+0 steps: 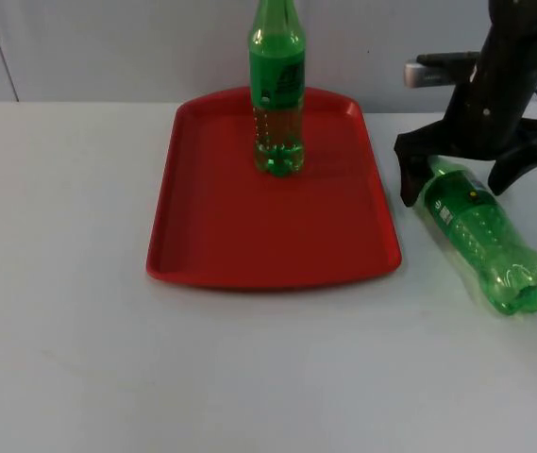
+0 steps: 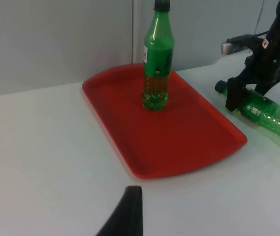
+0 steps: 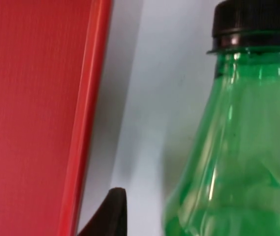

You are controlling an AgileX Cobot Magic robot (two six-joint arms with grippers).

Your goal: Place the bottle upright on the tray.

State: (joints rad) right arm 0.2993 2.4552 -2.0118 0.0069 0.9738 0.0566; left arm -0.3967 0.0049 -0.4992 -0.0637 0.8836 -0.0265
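2 bottles (image 1: 484, 236) (image 1: 277, 90), 1 tray (image 1: 249, 236)

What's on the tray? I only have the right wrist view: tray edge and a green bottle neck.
Observer: One green bottle stands upright on the red tray, toward its far side.
Operator: Is the gripper on my bottle?
Observer: Not gripping. The right gripper is open, with a finger on each side of the neck of the second bottle, which lies on its side on the table to the right of the tray.
Operator: Left arm?
Observer: It waits. The left gripper hangs over bare table, off the tray's near left side.
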